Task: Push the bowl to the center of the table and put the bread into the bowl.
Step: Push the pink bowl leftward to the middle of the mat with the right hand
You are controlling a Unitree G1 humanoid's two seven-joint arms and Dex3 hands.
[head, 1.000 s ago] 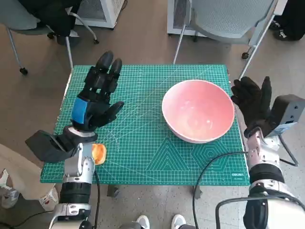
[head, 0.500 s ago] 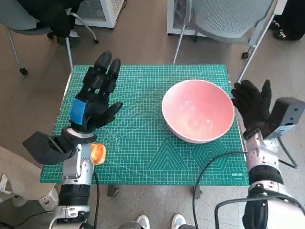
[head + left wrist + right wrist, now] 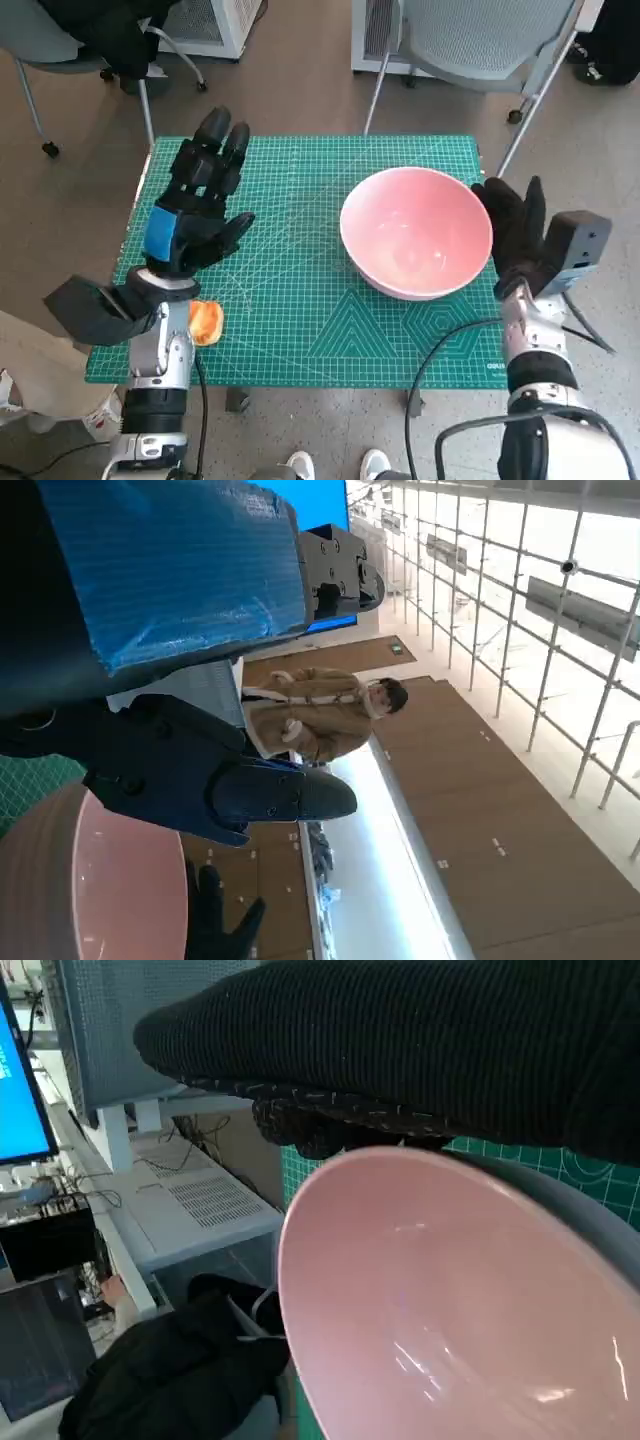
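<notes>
Pink bowl (image 3: 416, 232), green gridded mat (image 3: 300, 300)

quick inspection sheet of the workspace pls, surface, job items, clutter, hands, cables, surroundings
surface: green cutting mat covers the small table.
job's things: pink bowl, empty, right of centre; bread near the front left edge, partly under the left forearm.
clutter: nothing seen.
hands: left hand open above the mat's left part, holding nothing; right hand open, at the bowl's right rim; contact unclear.
cables: black cable looping over the front right edge.
surroundings: chairs behind the table; shoes at the front.
</notes>
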